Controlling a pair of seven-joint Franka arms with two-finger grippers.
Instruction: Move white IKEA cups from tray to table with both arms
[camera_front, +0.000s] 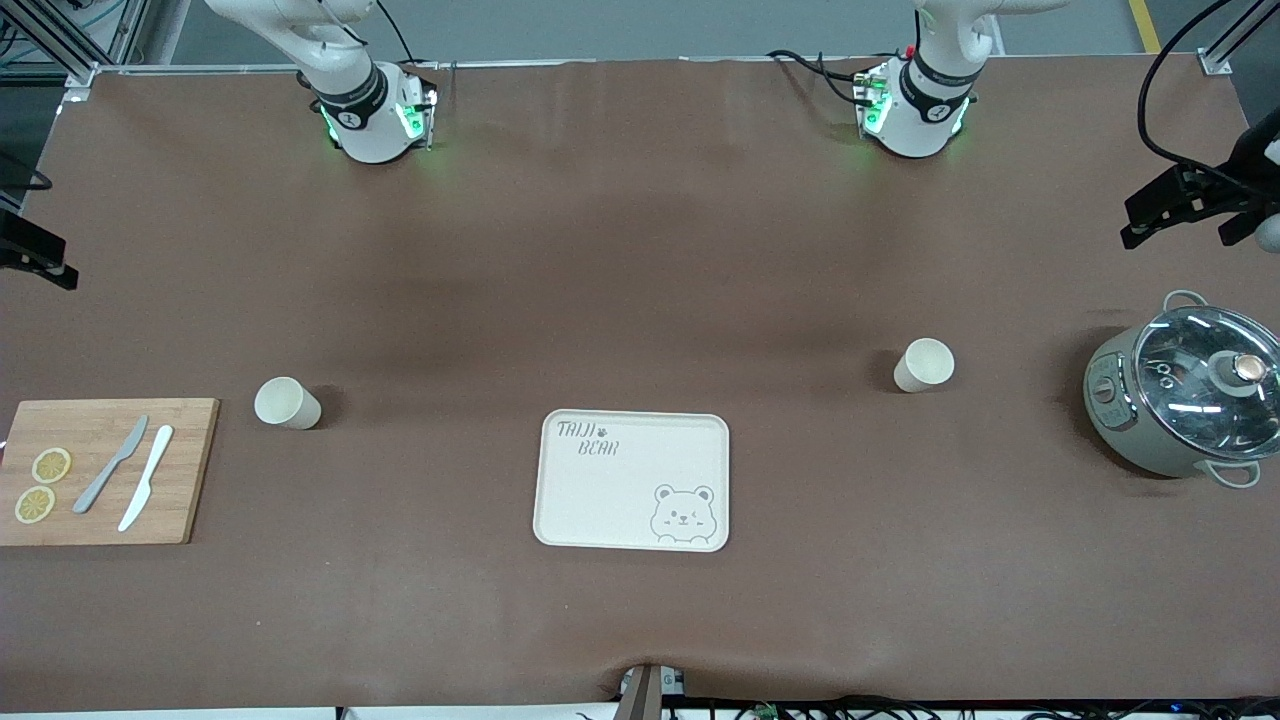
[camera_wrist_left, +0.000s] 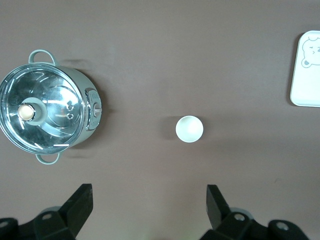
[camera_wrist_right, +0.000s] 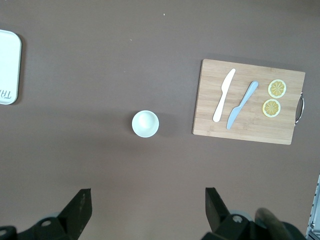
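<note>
Nearest the front camera lies the tray (camera_front: 632, 480), bare, midway along the tabletop (camera_front: 640, 250). I find both white IKEA cups already standing upright on the brown sheet: one cup (camera_front: 287, 403) beside the cutting board (camera_front: 105, 470) toward the right arm's end, the other cup (camera_front: 923, 364) near the glass-lidded pot (camera_front: 1180, 400) toward the left arm's end. Left gripper (camera_wrist_left: 147, 210) and right gripper (camera_wrist_right: 147, 210) hang high over their cups, jaws spread wide, holding nothing. I judge the transfer complete; only parking the arms remains.
</note>
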